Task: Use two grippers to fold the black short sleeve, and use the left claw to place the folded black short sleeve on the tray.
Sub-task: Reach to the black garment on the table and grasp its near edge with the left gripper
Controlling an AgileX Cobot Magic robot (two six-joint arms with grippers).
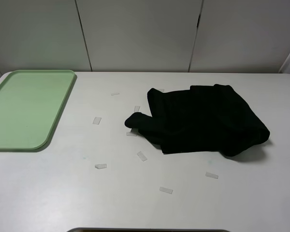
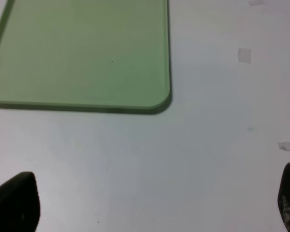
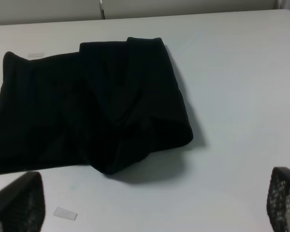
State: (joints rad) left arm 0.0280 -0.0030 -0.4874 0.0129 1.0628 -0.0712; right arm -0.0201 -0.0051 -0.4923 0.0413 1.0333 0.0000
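1. You have the black short sleeve (image 1: 203,121) lying bunched and loosely folded on the white table (image 1: 53,198). It sits right of centre in the high view, with one sleeve poking out toward the middle of the frame.
2. Your tray (image 1: 19,111) sits flat at the left edge of that view, from upper left down to mid-left, well apart from the shirt.
3. Your left gripper (image 2: 152,203) is spread wide over the tabletop. Its fingertips (image 2: 14,203) are far apart and hold nothing. A rounded corner of the tray lies ahead of it, not touching.
4. Your right gripper (image 3: 150,200) is spread just as wide and grips nothing. The shirt lies ahead of it, clear of both fingers.
5. Small pale tape scraps (image 1: 97,120) are scattered on the table between tray and shirt, and lower in the frame.
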